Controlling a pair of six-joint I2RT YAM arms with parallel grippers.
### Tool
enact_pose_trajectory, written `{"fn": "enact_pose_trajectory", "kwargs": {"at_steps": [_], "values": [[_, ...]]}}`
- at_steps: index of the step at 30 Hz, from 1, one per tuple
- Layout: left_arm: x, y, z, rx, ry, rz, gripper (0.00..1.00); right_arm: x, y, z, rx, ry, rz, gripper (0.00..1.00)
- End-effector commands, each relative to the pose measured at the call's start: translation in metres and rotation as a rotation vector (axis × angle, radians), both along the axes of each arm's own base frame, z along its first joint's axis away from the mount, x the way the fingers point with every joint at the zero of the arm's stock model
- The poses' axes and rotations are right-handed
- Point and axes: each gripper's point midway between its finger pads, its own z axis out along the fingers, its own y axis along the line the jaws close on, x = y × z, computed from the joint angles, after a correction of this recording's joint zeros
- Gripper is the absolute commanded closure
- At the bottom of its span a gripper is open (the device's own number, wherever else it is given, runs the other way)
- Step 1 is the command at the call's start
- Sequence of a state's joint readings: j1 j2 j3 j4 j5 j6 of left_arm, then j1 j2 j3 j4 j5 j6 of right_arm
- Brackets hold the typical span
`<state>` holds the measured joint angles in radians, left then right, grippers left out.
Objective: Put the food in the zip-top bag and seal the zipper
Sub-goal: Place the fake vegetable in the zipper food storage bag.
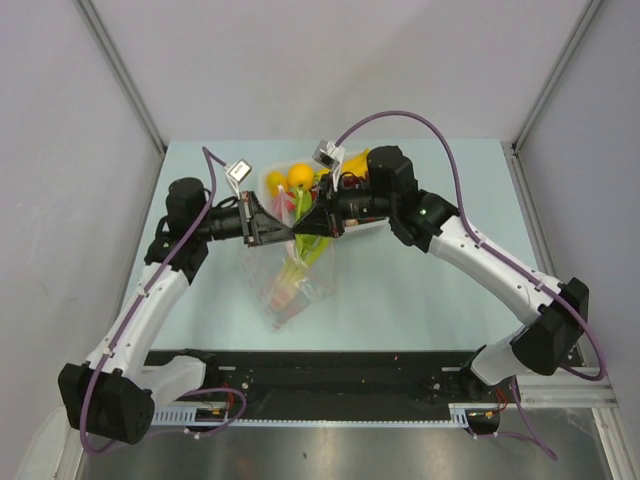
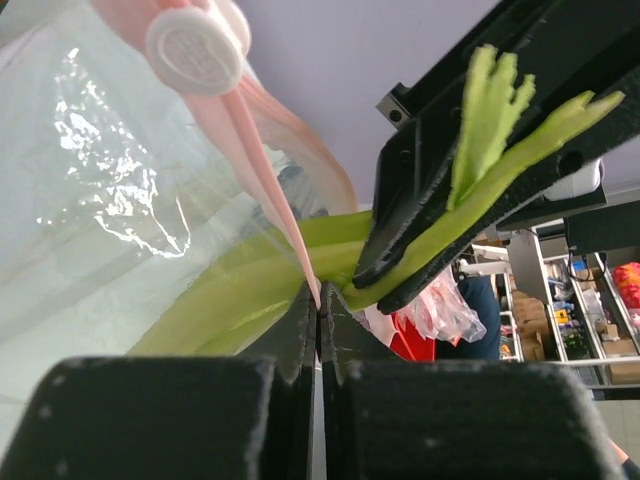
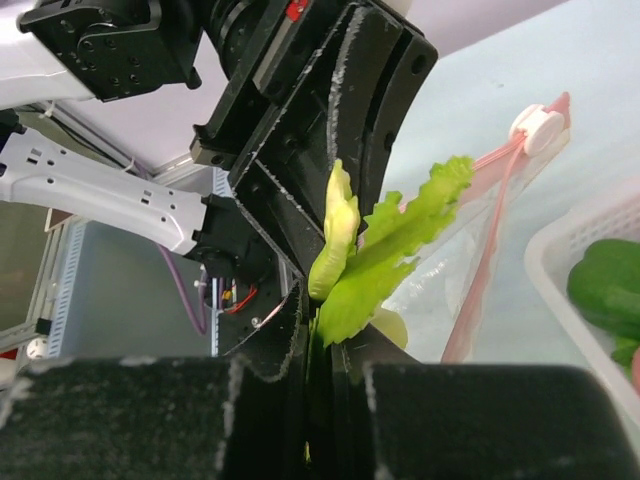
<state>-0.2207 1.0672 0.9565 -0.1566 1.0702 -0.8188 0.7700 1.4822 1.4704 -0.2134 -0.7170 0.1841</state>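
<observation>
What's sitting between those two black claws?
The green leafy stalk, pinched by the right claw, and the pink zipper strip, pinched by the left claw. Both wrist views show it.

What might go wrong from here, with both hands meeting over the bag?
1. The left hand pinches only the thin pink zipper strip; it may slip free and let the bag sag shut.
2. The right hand grips the leafy stalk right beside the left hand, so the two may collide.
3. The stalk's leaves stick out near the strip and may get caught when sealing.
</observation>
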Motion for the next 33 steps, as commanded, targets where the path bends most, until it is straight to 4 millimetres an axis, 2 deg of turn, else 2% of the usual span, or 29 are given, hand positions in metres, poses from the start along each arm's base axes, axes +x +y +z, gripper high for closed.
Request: {"fn": "enact_pose_trajectory", "kwargs": {"at_steps": [1, 4, 7, 11, 16, 18, 19, 21, 25, 26, 28, 30, 33], "values": [[-0.022, -0.004, 0.028, -0.078, -0.140, -0.080, 1.00, 0.002, 0.003, -0.025, -0.055, 0.136, 0.002, 1.00], [-0.024, -0.003, 0.026, -0.074, -0.157, -0.080, 1.00, 0.008, -0.003, -0.030, -0.089, 0.140, -0.033, 1.00], [-0.025, 0.000, 0.023, -0.048, -0.173, -0.052, 1.00, 0.023, -0.013, -0.031, -0.134, 0.074, -0.139, 1.00], [-0.018, 0.005, 0.025, 0.021, -0.208, 0.017, 1.00, 0.026, -0.024, -0.032, -0.182, -0.002, -0.200, 1.00], [-0.024, 0.002, 0.028, -0.025, -0.232, 0.000, 1.00, -0.007, -0.004, -0.035, -0.166, 0.026, -0.046, 1.00], [-0.029, 0.000, 0.034, -0.063, -0.263, -0.020, 1.00, -0.012, 0.003, -0.033, -0.167, 0.026, -0.014, 1.00], [-0.030, -0.001, 0.028, -0.069, -0.247, -0.025, 1.00, -0.014, 0.007, -0.036, -0.172, 0.033, -0.001, 1.00], [-0.031, -0.001, 0.027, -0.075, -0.252, -0.028, 1.00, -0.016, 0.011, -0.036, -0.176, 0.033, 0.018, 1.00], [-0.031, -0.002, 0.019, -0.073, -0.246, -0.036, 1.00, -0.032, 0.018, -0.042, -0.209, -0.006, 0.117, 1.00], [-0.032, -0.002, 0.019, -0.076, -0.249, -0.039, 1.00, -0.044, 0.023, -0.048, -0.226, -0.031, 0.161, 1.00], [-0.035, -0.002, 0.021, -0.086, -0.267, -0.049, 1.00, -0.055, 0.020, -0.064, -0.287, -0.078, 0.219, 1.00], [-0.039, -0.001, 0.026, -0.095, -0.306, -0.060, 1.00, -0.065, 0.017, -0.078, -0.326, -0.054, 0.264, 1.00], [-0.044, -0.001, 0.025, -0.094, -0.342, -0.072, 1.00, -0.068, 0.017, -0.084, -0.349, -0.087, 0.297, 1.00]]}}
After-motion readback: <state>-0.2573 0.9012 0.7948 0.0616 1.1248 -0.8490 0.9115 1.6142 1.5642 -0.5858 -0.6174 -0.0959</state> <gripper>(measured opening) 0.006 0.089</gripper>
